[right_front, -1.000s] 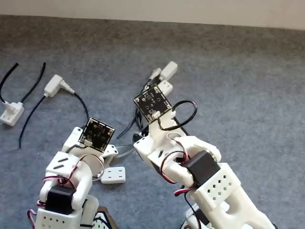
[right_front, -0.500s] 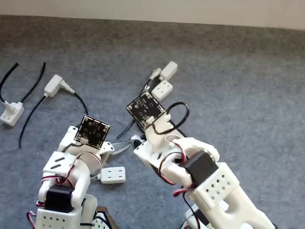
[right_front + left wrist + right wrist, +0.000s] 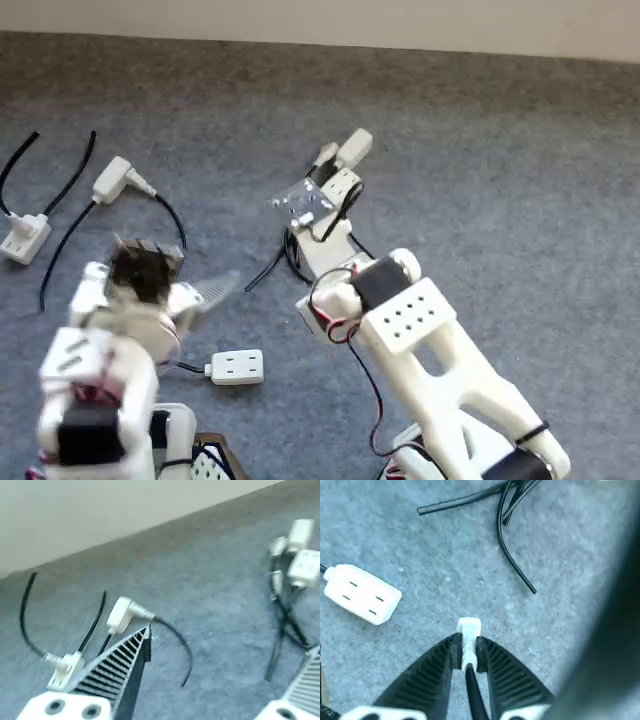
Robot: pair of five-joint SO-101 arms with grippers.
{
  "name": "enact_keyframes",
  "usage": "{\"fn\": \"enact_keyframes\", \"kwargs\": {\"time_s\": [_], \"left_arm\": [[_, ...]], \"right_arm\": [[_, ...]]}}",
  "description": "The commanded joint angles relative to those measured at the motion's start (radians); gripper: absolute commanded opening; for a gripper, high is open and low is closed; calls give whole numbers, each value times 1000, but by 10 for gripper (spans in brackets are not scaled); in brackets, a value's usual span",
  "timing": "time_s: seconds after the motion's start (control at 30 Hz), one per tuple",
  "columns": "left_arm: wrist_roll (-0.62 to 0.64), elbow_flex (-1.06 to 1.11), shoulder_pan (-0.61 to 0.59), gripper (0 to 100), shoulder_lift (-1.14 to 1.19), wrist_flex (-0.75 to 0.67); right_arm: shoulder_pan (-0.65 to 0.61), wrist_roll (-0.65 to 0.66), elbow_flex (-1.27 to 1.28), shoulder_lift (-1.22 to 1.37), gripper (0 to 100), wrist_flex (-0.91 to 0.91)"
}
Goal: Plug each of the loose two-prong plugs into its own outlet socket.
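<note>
So, counting the white bits on the grey tabletop [image 3: 520, 200] from the high view, I get six. Off to the far side there's one small block [image 3: 22, 238] with thin black cords, and near it one angled plug [image 3: 112, 180] on its own black cord. One outlet socket [image 3: 237, 367] lies just beside my left arm. Then there's a bunch of three pieces [image 3: 345, 165] sitting close together past my right arm, with black cables tangled under them. Which of those three are plugs and which are sockets, I honestly can't tell from up there. My left fingers [image 3: 212, 290] are spread wide apart with nothing between them, hovering above the tabletop, and the angled plug is well apart from them. My right fingers [image 3: 465, 652] are clamped on one small two-prong plug [image 3: 468, 627], its black cord running back between them and its white tip poking out just above the tabletop. Near it, not touching, lies a white socket [image 3: 362, 594] with four slots facing up.
</note>
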Motion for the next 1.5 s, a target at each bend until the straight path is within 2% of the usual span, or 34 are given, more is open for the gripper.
{"fn": "enact_keyframes", "kwargs": {"time_s": [0.0,0.07,0.2,0.4,0.53,0.7,0.83,0.97,1.17,1.47], "left_arm": [[11,-254,-120,425,407,-6],[11,-466,-174,425,680,44],[8,-998,-275,425,1188,302],[3,-1745,-461,425,1721,542],[-80,-2048,-542,425,1975,624],[-94,-2227,-625,425,2175,626],[-97,-2339,-651,425,2265,624],[-130,-2397,-656,425,2313,624],[-130,-2399,-671,425,2322,624],[-173,-2399,-707,425,2324,624]], "right_arm": [[16,-18,-173,56,6,114],[13,-21,-272,124,7,200],[-18,-34,-466,263,9,355],[-116,-284,-628,377,9,400],[-183,-473,-636,417,9,366],[-260,-718,-631,430,10,335],[-334,-801,-628,432,10,329],[-380,-799,-611,446,10,312],[-384,-806,-417,545,10,157],[-384,-804,-418,492,9,142]]}}
